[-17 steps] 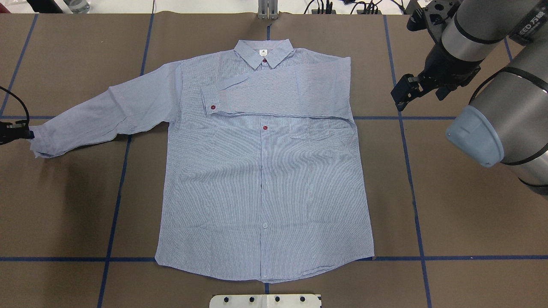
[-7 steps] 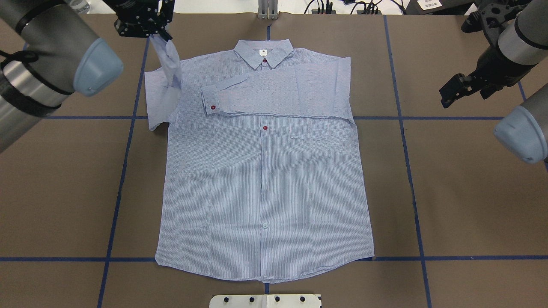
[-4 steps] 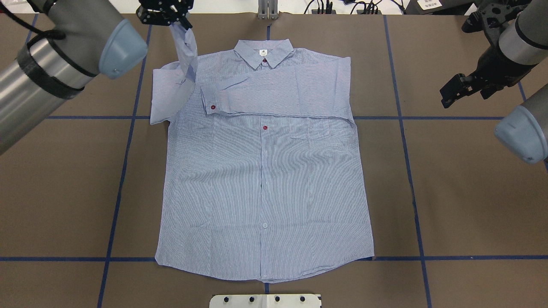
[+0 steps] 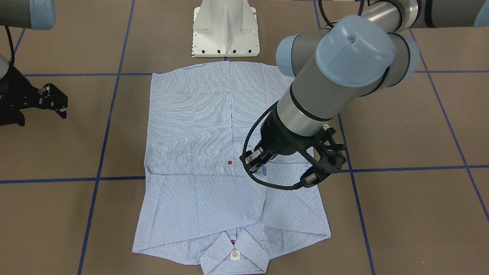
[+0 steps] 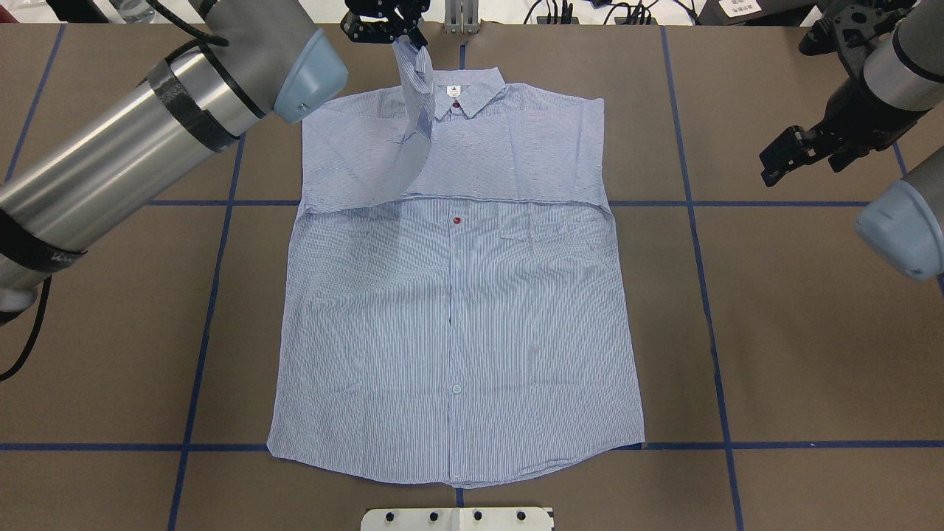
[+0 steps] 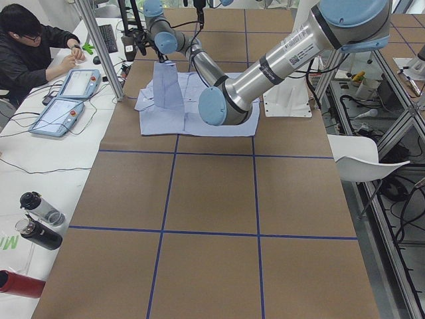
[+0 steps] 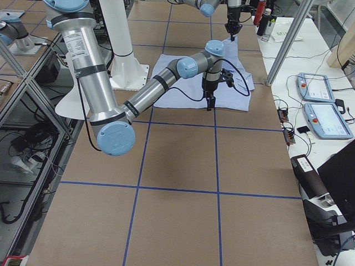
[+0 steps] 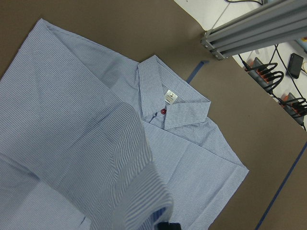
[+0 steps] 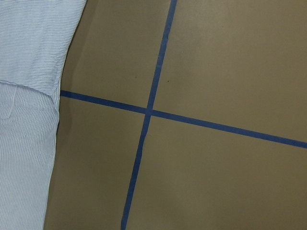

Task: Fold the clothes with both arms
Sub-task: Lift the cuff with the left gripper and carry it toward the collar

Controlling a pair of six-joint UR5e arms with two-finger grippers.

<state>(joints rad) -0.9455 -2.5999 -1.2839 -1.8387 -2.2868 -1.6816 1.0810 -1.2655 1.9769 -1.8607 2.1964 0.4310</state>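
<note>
The light blue-and-white striped shirt (image 5: 457, 317) lies flat on the brown table, front up, collar (image 5: 453, 88) at the far side. One sleeve is folded across the chest. My left gripper (image 5: 400, 38) is shut on the cuff of the other sleeve (image 5: 413, 125) and holds it above the table beside the collar, so the sleeve hangs down onto the chest. In the front-facing view the left gripper (image 4: 264, 167) shows with the sleeve (image 4: 256, 194) below it. My right gripper (image 5: 771, 164) is open and empty over bare table, right of the shirt; it also shows in the front-facing view (image 4: 57, 102).
The white pedestal base (image 4: 225, 30) stands at the shirt's hem side. Blue tape lines (image 5: 708, 295) cross the table. An aluminium post (image 5: 461, 15) stands at the far edge. An operator (image 6: 26, 46) sits with pendants beyond the far edge. Bottles (image 6: 40, 219) stand by the table's left end.
My left gripper has carried the cuff from the table's left side up and rightward to beside the collar, drawing the sleeve over the chest. The right gripper drew back to the right, then stayed still.
</note>
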